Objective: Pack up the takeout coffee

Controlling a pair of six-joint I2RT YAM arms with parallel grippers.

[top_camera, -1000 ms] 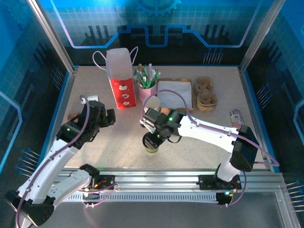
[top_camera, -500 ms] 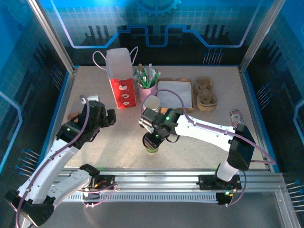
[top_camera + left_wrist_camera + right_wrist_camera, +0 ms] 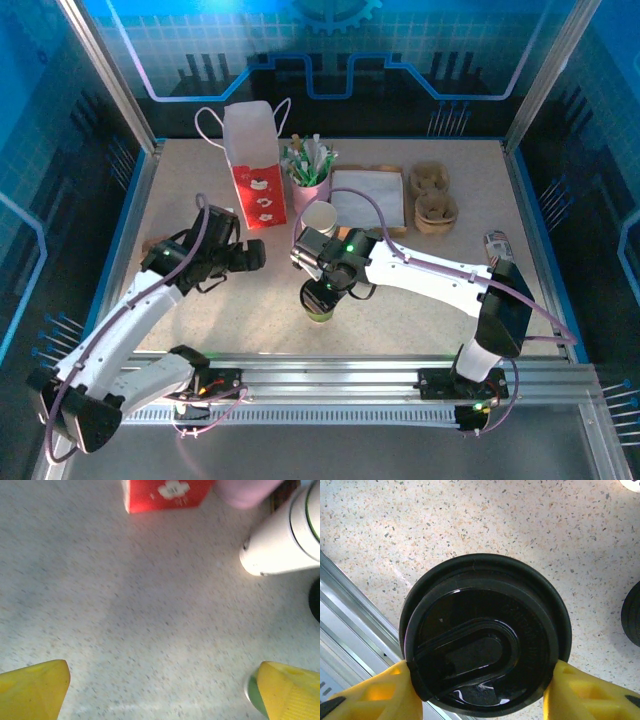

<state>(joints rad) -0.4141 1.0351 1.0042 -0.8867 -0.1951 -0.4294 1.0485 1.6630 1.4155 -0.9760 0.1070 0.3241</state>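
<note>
A stack of plain white paper cups stands upright beside the pink cup; its side shows at the upper right of the left wrist view (image 3: 280,540). My left gripper (image 3: 252,256) hovers open over bare table left of it, nothing between the yellow fingertips (image 3: 162,685). My right gripper (image 3: 322,292) is shut on a round black lid (image 3: 480,635), a finger (image 3: 395,690) pressed to each side. The lid sits over the takeout coffee, a green cup (image 3: 320,314) near the front edge. That cup's edge peeks behind my left gripper's right fingertip (image 3: 251,696).
A red and white paper bag (image 3: 253,180) stands at the back left, with a pink cup of sticks (image 3: 308,188) beside it. A white tray (image 3: 368,195) and brown cup carriers (image 3: 435,200) lie at the back right. The metal rail (image 3: 330,375) runs along the front.
My left arm has swung right and forward toward the middle of the table, its gripper still open. The right gripper holds the lid in nearly the same place.
</note>
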